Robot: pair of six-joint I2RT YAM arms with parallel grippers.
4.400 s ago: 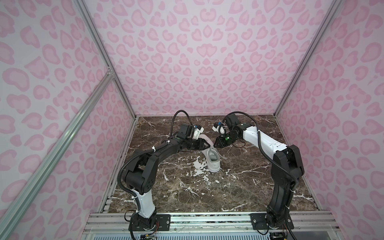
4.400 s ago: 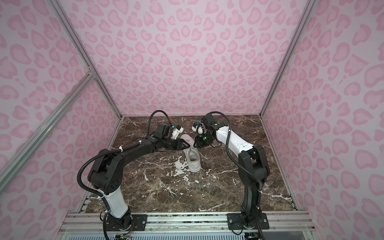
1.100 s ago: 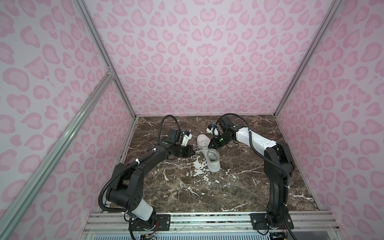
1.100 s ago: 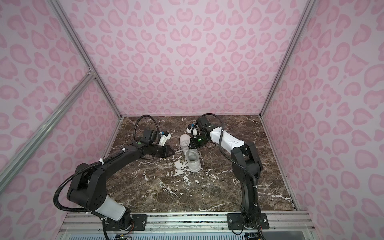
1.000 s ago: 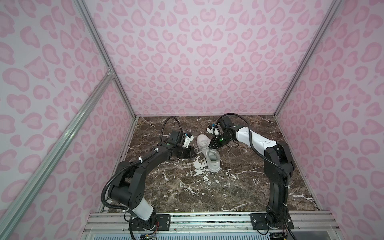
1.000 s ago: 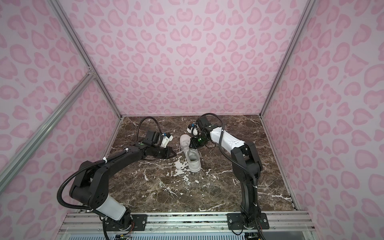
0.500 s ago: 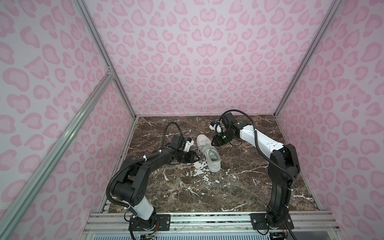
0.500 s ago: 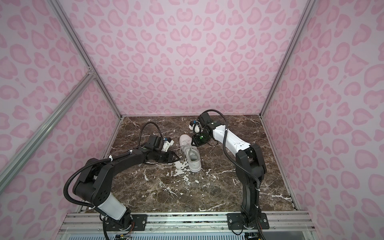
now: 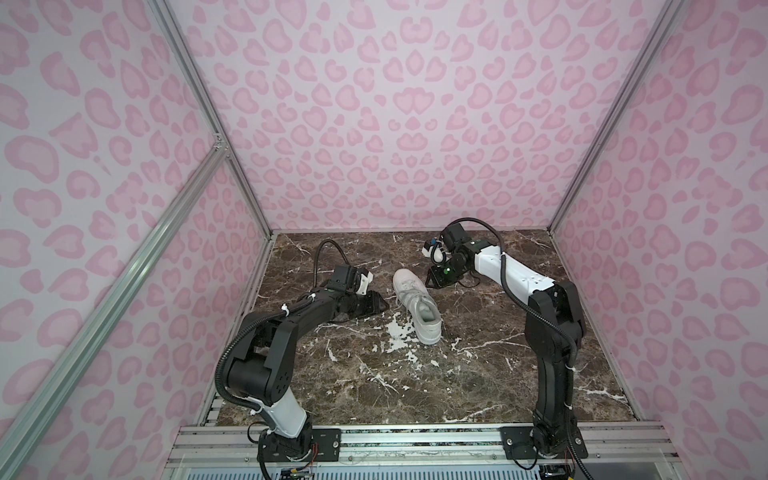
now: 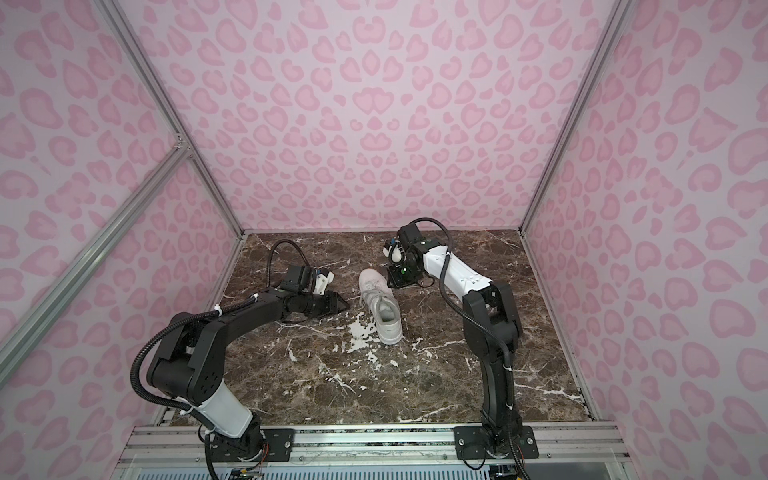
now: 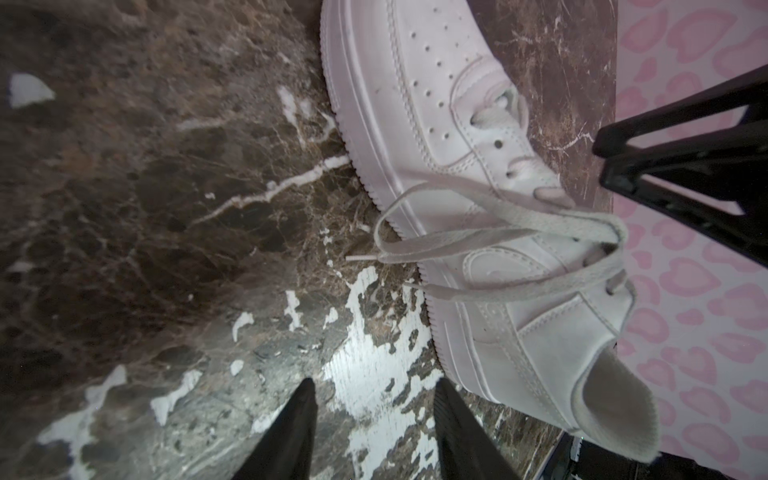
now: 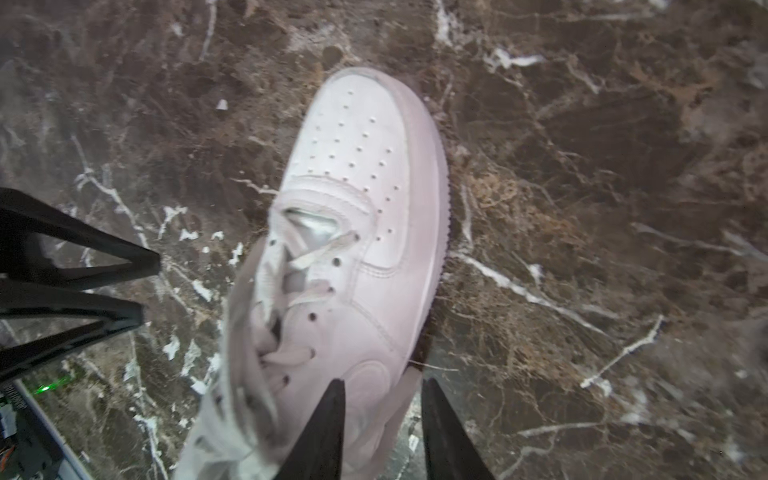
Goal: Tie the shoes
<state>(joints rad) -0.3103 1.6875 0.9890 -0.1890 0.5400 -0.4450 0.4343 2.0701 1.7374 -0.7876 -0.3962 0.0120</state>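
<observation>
Sneaker, white leather low-top with a thick white sole: stands on its sole mid-way across the brown marble counter, toe toward the back wall, between the two arms. Flat white laces drape over one side, tips reaching the marble (loops visible; cannot tell whether a knot is cinched). Left tool sits low just beside that side, moderately parted and empty, probably placed to take a lace end. Right tool is near the toe end on the opposite side, narrowly parted, gripping nothing I can make out.
</observation>
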